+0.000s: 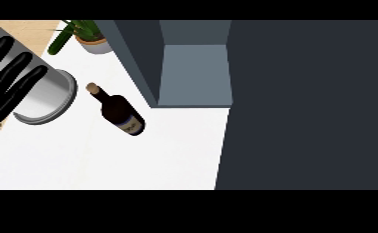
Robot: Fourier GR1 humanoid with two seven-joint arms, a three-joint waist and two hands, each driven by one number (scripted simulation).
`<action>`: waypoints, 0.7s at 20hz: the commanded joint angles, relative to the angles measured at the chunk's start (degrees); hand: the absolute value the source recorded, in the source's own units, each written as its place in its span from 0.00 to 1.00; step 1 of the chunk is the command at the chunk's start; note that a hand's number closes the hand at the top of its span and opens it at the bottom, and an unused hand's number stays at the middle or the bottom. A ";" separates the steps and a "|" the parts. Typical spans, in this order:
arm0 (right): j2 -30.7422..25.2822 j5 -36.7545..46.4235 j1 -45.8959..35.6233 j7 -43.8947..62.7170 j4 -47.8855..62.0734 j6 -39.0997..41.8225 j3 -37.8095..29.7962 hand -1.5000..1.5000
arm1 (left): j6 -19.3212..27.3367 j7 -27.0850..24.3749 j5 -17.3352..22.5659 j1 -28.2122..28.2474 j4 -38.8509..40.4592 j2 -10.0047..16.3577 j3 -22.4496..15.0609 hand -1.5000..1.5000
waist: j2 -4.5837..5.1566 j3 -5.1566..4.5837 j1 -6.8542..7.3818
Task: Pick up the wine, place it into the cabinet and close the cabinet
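Pick-up looks not yet begun: the left hand (16, 77) has straight, spread fingers holding nothing. One dark corked glass wine bottle (122, 113) sits on the white counter (74, 167) to its right, apart, beside one open grey cabinet (196, 74); next it must reach right and curl round the bottle

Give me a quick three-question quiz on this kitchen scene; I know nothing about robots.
1. True or false: the wine bottle is inside the cabinet.
2. What stands at the view's top left? A) potted plant B) kettle C) bowl
3. Fill in: the fingers of the left hand are ____ (straight or curled).

Key: 1 false, it is on the counter outside; 2 A; 3 straight.
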 commanded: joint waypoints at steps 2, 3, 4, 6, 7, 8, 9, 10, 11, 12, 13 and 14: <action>0.18 -3.08 -1.51 3.63 -5.47 -1.01 -1.67 0.00 | -1.54 -1.38 -3.99 -1.41 4.70 -1.28 -1.28 0.00 | 0.08 0.01 0.02; -0.39 -2.41 -3.04 8.42 -8.69 -2.39 -0.72 0.00 | 2.18 1.10 -3.95 -1.52 0.56 -0.97 -1.78 0.00 | -0.07 0.01 -0.01; 0.40 -1.32 -0.77 6.31 -9.60 -2.27 -0.12 0.00 | 1.53 -1.57 -6.22 -3.68 5.97 -2.96 -3.50 0.00 | 0.03 0.02 -0.48; -1.51 -3.36 -3.39 10.59 -10.72 -2.49 -2.56 0.00 | 2.73 -1.12 -8.04 -4.25 5.69 -2.78 -3.71 0.00 | -0.04 0.02 -0.48; -0.37 -2.11 -4.30 8.24 -7.19 -2.44 -0.81 0.00 | -0.13 -3.40 -8.65 -4.37 8.96 -2.81 -2.66 0.00 | 0.07 0.00 -0.20; 0.07 -1.39 -2.84 8.27 -9.11 -2.61 0.06 0.00 | 3.08 -2.02 -9.38 -3.80 5.23 -3.47 -3.29 0.00 | -0.02 0.02 -0.13; -2.07 -4.02 -5.46 12.28 -9.88 -2.65 -3.24 0.00 | 1.86 -2.99 -10.02 -1.12 4.29 -4.40 -3.89 0.00 | -0.08 0.00 -0.11; -0.38 -3.25 -4.01 4.89 -4.08 -1.17 -3.05 0.00 | -0.58 -6.34 -12.21 -3.54 10.60 -5.78 -5.18 0.00 | 0.15 0.02 -0.10; -2.41 -5.56 -8.42 11.03 -6.60 -2.48 -5.97 0.00 | -3.15 -7.17 -10.32 -1.39 10.78 -3.89 -1.50 0.00 | 0.03 -0.02 -0.11; -1.32 -6.33 -3.15 5.95 -5.97 0.15 -5.18 0.00 | 0.36 -6.40 -13.46 -1.82 9.76 -6.17 -4.84 0.00 | 0.10 0.05 -0.09; -0.74 -3.77 -3.96 6.82 -7.02 -0.99 -3.51 0.00 | -2.89 -8.33 -11.87 -2.72 13.45 -4.97 -2.22 0.00 | 0.10 0.01 -0.15; -1.30 -3.14 -7.16 8.65 -5.17 -1.93 -4.09 0.00 | -0.62 -8.16 -16.10 -1.62 10.82 -6.89 -5.86 0.00 | 0.05 0.01 0.01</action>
